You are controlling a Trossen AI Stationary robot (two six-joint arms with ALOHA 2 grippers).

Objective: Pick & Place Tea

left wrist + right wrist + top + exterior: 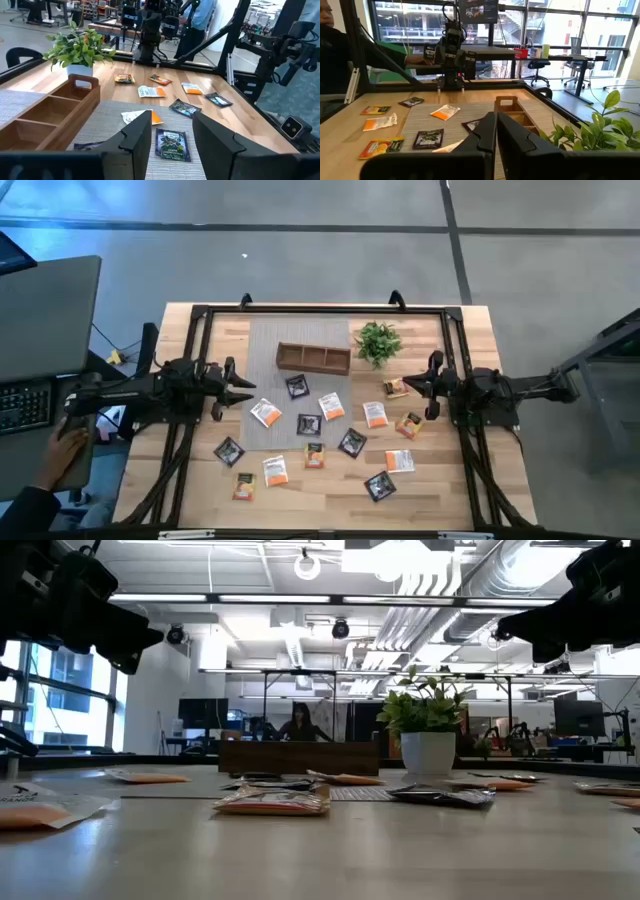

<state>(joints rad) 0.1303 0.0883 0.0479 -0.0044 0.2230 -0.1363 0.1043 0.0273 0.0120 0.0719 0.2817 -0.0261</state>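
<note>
Above the table's left side, the left gripper (243,386) hangs with its fingers (216,137) spread, nothing between them, pointing toward the middle. A white-and-orange sachet (172,144) lies on the grey mat (270,345) below the gap between them. Above the right side, the right gripper (411,384) faces inward with its fingers (487,132) nearly pressed together, a thin slit between them, holding nothing; an orange sachet (395,387) lies just beneath its tips.

The tea is scattered flat across the middle and front of the table (480,340), none in the tray (314,358). On the mat lie a black sachet (296,386), a white-and-orange one (265,413), another white-and-orange one (331,406), and a black one (309,424). An orange sachet (315,455) lies at the mat's front edge. Toward the front left are a black sachet (229,450), an orange one (245,486) and a white-and-orange one (275,471). Toward the right lie a black one (352,443), a white-and-orange one (375,414), an orange one (409,425), another orange-and-white one (400,461) and, nearest the front edge, a black one (380,486).

The tray, wooden with three compartments, stands on the mat near the back edge, with a potted plant (377,342) just beside its right end. A person's hand (62,448) rests off the table's left edge.
</note>
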